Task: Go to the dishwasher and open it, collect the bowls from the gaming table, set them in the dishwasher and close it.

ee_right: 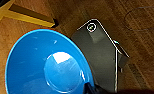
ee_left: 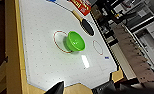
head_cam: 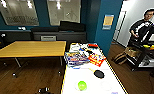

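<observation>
Green bowl (head_cam: 82, 85): set on the near end of the gaming table (head_cam: 93, 85), beside a red ring marked on the white top; seen from above in the left wrist view (ee_left: 75, 41), not yet collected

Blue bowl (ee_right: 46, 63): seen large in the right wrist view, above wooden floor, its rim met by a dark finger (ee_right: 89, 88) at the picture's edge; judged to be gripped by the right claw, though the fingers are mostly cut off

Left claw: a dark tip is seen near the table's near edge, well apart from the green bowl; open or closed cannot be told

Gaming table, further along: a black paddle (head_cam: 99, 73) at mid-length; game boxes (head_cam: 76, 58) and red packets (head_cam: 96, 60) toward the far end

Surroundings: wooden table (head_cam: 30, 48) to the left; a person (head_cam: 145, 26) with a rig at far right

Progress, as judged: one bowl taken up, one left; loading and closing of the dishwasher outstanding

Unclear: items at the table's far end are too blurred to name
</observation>
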